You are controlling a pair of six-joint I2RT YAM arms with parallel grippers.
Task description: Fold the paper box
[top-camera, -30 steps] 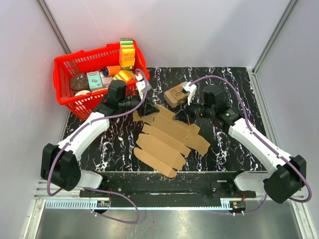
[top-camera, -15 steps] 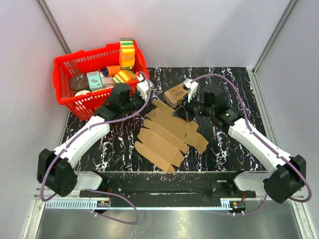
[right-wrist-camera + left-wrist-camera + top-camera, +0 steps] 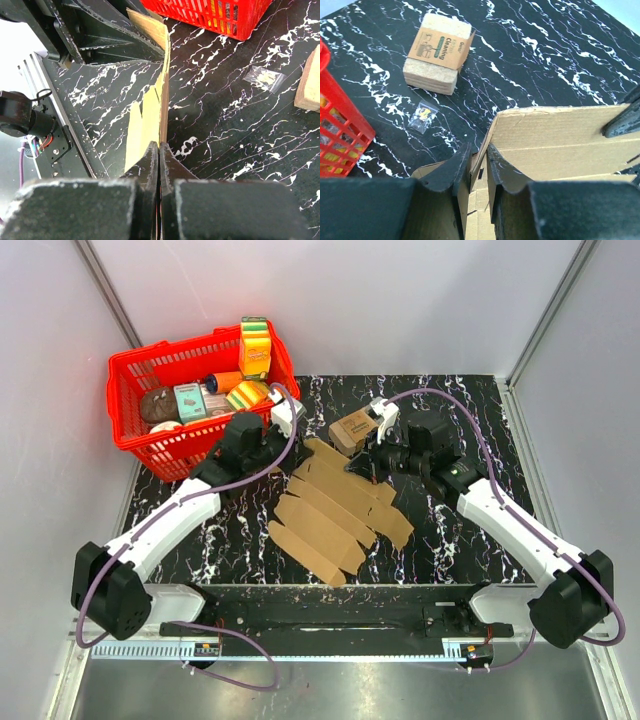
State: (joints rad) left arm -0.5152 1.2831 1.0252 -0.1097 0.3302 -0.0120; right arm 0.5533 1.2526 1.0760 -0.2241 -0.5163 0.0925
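Note:
The paper box (image 3: 335, 510) is a flat brown cardboard sheet with flaps, held up askew above the middle of the black marbled table. My left gripper (image 3: 290, 462) holds its far left corner. In the left wrist view the jaws (image 3: 479, 162) are closed on a raised flap edge, and the rest of the cardboard (image 3: 560, 135) spreads to the right. My right gripper (image 3: 362, 466) is at the sheet's far right edge. In the right wrist view its fingers (image 3: 159, 150) are pinched on the thin edge of the cardboard (image 3: 150, 107), which stands on edge and runs away from the camera.
A red basket (image 3: 150, 440) full of groceries stands at the back left, close behind the left arm. A small printed sponge pack (image 3: 352, 430) lies just behind the right gripper. A small clear bag (image 3: 423, 114) lies on the table near the basket.
Both grippers have drawn slightly toward the back of the table, keeping hold of the sheet's far edge. The sheet has shifted a little with them. Neither grip has changed.

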